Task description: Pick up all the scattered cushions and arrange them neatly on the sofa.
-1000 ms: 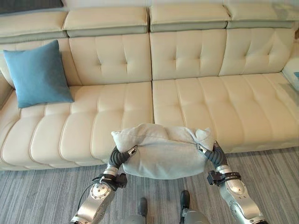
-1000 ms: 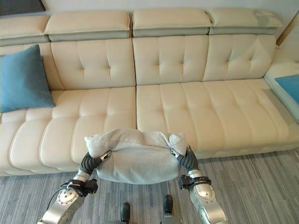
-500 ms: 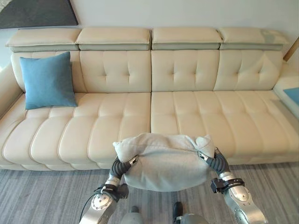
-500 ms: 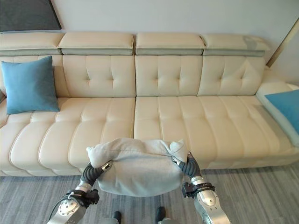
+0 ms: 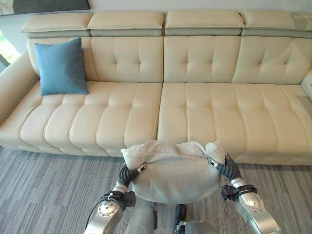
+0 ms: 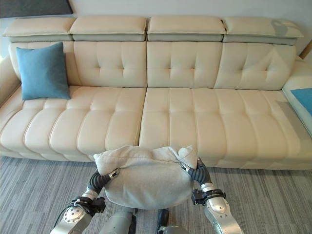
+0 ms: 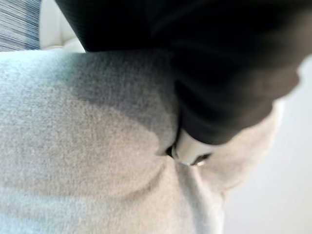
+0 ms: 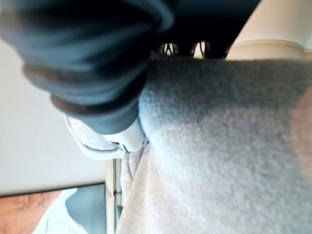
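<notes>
A grey cushion point(image 5: 173, 170) hangs above the carpet in front of the cream sofa point(image 5: 195, 112), near the seam between its two middle seats. My left hand point(image 5: 126, 174) grips its left end and my right hand point(image 5: 225, 168) grips its right end. In the left wrist view a thumb point(image 7: 187, 152) digs into the grey cloth point(image 7: 87, 161). The right wrist view shows the same, a thumb point(image 8: 127, 139) pressed into the cushion point(image 8: 219, 161). The other fingers are hidden behind it. A blue cushion point(image 5: 62, 66) stands upright against the backrest at the sofa's left end.
Another blue cushion point(image 6: 304, 97) lies on the sofa's side section at the far right. Grey striped carpet point(image 5: 44, 190) runs along the sofa's front. A dark picture point(image 6: 34, 7) hangs on the wall above the left end.
The whole picture has shifted, so the camera has moved, and more carpet and the sofa's left arm show. The grey cushion stays held between both hands as before.
</notes>
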